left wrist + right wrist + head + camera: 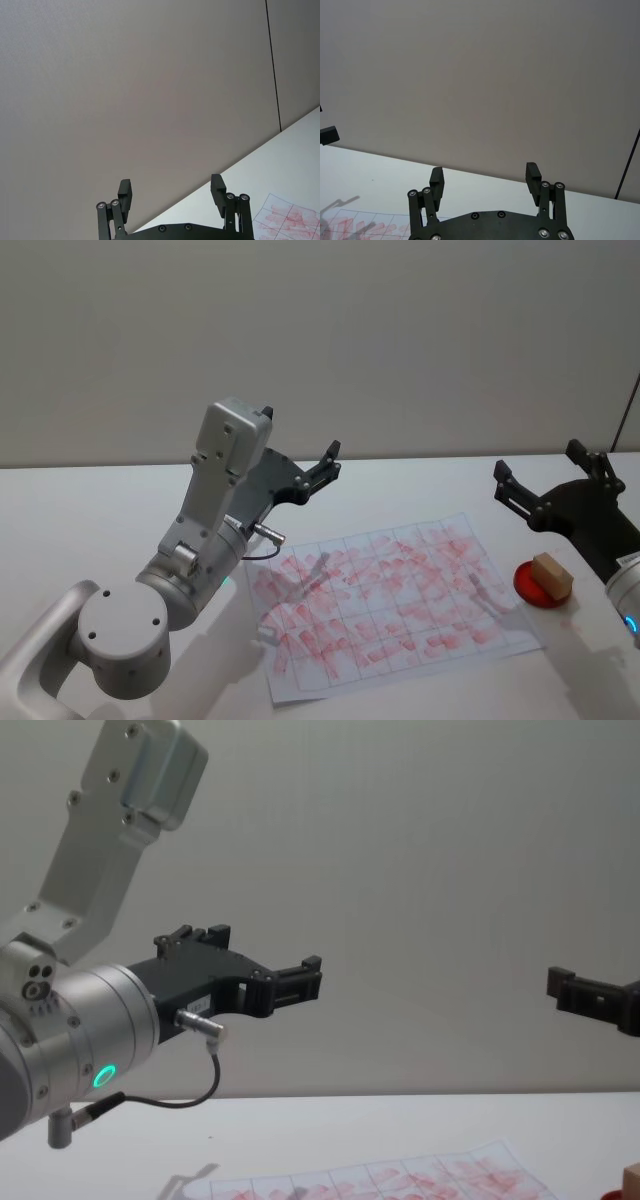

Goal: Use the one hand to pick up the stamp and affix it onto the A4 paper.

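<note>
The stamp [552,575] sits on a round red pad [526,587] just beside the 3 o'clock edge of the A4 paper [390,605]. From the head camera it lies apart from the right gripper [547,475], at roughly its 6 o'clock. That gripper hangs above the white table [100,510], jaws spread wide and holding nothing, its arm entering from 4 o'clock. The left gripper [325,465], fingers likewise apart, is raised at the paper's 11 o'clock

Even light, faint shadows on A4 paper [400,610]
</note>
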You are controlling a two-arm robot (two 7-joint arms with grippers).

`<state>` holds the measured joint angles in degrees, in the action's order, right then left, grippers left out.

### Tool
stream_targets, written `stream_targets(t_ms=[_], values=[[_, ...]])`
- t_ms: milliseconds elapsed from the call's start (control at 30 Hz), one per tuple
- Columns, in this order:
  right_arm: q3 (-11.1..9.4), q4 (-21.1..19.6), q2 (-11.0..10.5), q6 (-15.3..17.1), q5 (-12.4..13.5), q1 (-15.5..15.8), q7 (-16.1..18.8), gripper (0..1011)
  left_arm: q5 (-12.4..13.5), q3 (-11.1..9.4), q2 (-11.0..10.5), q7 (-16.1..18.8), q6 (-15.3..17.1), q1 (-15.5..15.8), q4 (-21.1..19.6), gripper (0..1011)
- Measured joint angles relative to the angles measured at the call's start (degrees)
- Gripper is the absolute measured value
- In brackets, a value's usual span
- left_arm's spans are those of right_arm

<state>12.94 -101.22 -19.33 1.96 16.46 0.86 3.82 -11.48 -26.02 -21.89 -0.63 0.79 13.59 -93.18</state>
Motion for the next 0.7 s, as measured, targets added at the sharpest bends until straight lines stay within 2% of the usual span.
stream_targets(t_ms=[700], values=[[0.00,-0.01,0.00,-0.02,0.00,-0.03,0.01,1001,0.00,0.00,0.00,0.00,0.00,0.00,0.00,1001]])
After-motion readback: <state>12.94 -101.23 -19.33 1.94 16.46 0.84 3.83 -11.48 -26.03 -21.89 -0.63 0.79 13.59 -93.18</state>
